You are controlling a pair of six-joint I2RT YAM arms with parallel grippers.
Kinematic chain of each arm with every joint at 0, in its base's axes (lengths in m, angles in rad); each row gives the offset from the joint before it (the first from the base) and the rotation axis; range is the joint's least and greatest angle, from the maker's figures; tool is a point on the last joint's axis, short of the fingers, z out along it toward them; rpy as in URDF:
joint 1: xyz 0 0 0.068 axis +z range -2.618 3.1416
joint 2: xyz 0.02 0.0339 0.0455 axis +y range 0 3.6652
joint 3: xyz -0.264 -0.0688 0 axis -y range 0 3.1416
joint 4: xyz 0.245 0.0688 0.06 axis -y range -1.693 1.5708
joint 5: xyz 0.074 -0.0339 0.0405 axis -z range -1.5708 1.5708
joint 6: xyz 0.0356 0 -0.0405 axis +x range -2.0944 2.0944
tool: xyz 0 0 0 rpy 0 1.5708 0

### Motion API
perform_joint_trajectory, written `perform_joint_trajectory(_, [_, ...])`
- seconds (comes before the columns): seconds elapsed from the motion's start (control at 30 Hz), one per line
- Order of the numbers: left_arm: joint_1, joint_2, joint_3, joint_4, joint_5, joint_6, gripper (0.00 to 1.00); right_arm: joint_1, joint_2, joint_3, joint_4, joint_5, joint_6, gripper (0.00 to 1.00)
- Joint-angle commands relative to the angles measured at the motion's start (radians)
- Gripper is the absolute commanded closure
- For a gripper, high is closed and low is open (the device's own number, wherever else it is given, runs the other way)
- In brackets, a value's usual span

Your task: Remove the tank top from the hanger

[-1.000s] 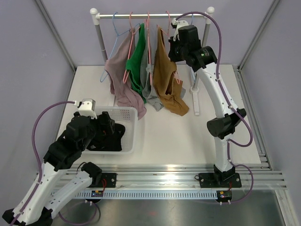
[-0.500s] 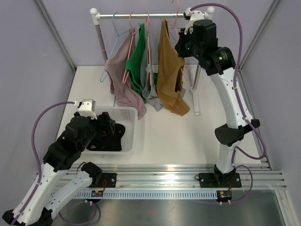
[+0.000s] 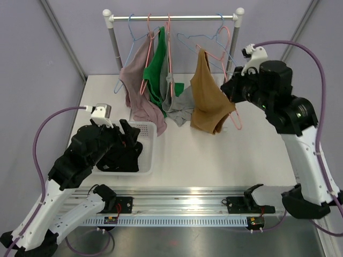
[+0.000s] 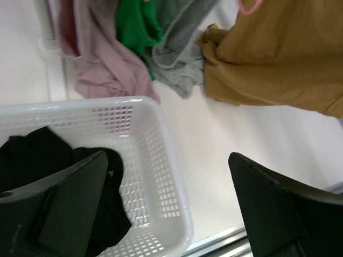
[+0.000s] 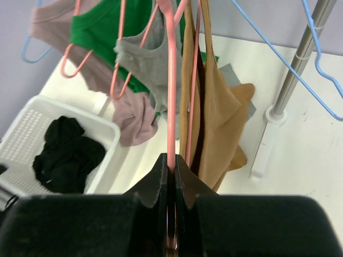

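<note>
The brown tank top (image 3: 209,101) hangs on a pink hanger (image 5: 171,96) that is off the rail (image 3: 177,17), held out in front of it over the right half of the table (image 3: 214,155). Its straps sit over the hanger's arms and its body falls in loose folds; whether the hem touches the table cannot be told. The right gripper (image 5: 171,166) has its jaws pinched nearly shut on the hanger's wire, with the top just beyond the fingertips. To the left, a grey top (image 3: 179,101), a green one (image 3: 157,61) and a mauve one (image 3: 139,80) hang from the rail on pink and blue hangers, their lower ends draped on the table. One bare blue hanger hangs at the rail's right end. Nearer the arms on the left stands a white basket (image 3: 147,126) with a black garment (image 3: 126,158) inside. The left gripper (image 4: 167,158) hovers over the basket, jaws spread wide, holding nothing.
</note>
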State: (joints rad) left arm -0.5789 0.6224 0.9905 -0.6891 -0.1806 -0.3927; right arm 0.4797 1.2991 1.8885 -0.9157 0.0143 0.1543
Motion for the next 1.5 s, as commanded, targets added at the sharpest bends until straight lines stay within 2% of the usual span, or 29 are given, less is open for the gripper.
perform_joint_trajectory(0.0, [-0.096, 0.040, 0.085, 0.141, 0.063, -0.029, 0.01, 0.007, -0.144, -0.015, -0.016, -0.100, 0.024, 1.00])
perform_joint_trajectory(0.07, [-0.159, 0.085, 0.123, 0.201, 0.058, -0.028, 0.01, 0.007, -0.231, -0.079, -0.032, -0.224, 0.028, 1.00])
perform_joint_trajectory(0.17, [-0.307, 0.172, 0.198, 0.253, -0.012, -0.008, 0.01, 0.007, -0.369, -0.214, -0.009, -0.315, 0.086, 1.00])
perform_joint_trajectory(0.3, [-0.568, 0.322, 0.322, 0.292, -0.243, 0.055, 0.01, 0.007, -0.522, -0.365, -0.014, -0.373, 0.142, 1.00])
perform_joint_trajectory(0.37, [-0.655, 0.403, 0.365, 0.336, -0.324, 0.093, 0.01, 0.007, -0.558, -0.396, -0.023, -0.390, 0.148, 1.00])
perform_joint_trajectory(0.47, [-0.679, 0.492, 0.396, 0.378, -0.407, 0.097, 0.01, 0.007, -0.622, -0.448, -0.026, -0.398, 0.159, 1.00])
perform_joint_trajectory(0.7, [-0.681, 0.592, 0.398, 0.480, -0.387, 0.092, 0.01, 0.008, -0.695, -0.506, -0.015, -0.432, 0.189, 1.00])
perform_joint_trajectory(0.83, [-0.679, 0.637, 0.392, 0.494, -0.422, 0.089, 0.06, 0.008, -0.716, -0.525, 0.008, -0.479, 0.209, 1.00])
perform_joint_trajectory(0.97, [-0.679, 0.652, 0.392, 0.507, -0.442, 0.095, 0.17, 0.007, -0.725, -0.539, 0.018, -0.478, 0.209, 1.00])
perform_joint_trajectory(1.07, [-0.677, 0.658, 0.392, 0.507, -0.453, 0.097, 0.43, 0.007, -0.738, -0.551, 0.026, -0.479, 0.212, 1.00])
perform_joint_trajectory(1.1, [-0.676, 0.657, 0.392, 0.504, -0.456, 0.095, 0.59, 0.007, -0.738, -0.552, 0.025, -0.465, 0.208, 1.00])
perform_joint_trajectory(1.2, [-0.676, 0.648, 0.375, 0.504, -0.456, 0.089, 0.75, 0.007, -0.736, -0.548, 0.003, -0.412, 0.191, 1.00])
perform_joint_trajectory(1.23, [-0.674, 0.645, 0.370, 0.504, -0.456, 0.089, 0.87, 0.007, -0.736, -0.546, 0.003, -0.409, 0.188, 1.00])
perform_joint_trajectory(1.3, [-0.667, 0.643, 0.364, 0.497, -0.462, 0.084, 0.93, 0.007, -0.741, -0.546, 0.015, -0.410, 0.195, 1.00])
perform_joint_trajectory(1.33, [-0.662, 0.643, 0.362, 0.488, -0.465, 0.074, 1.00, 0.007, -0.744, -0.543, 0.020, -0.410, 0.194, 1.00])
perform_joint_trajectory(1.47, [-0.642, 0.636, 0.346, 0.487, -0.453, 0.061, 1.00, 0.007, -0.744, -0.532, 0.012, -0.409, 0.188, 1.00])
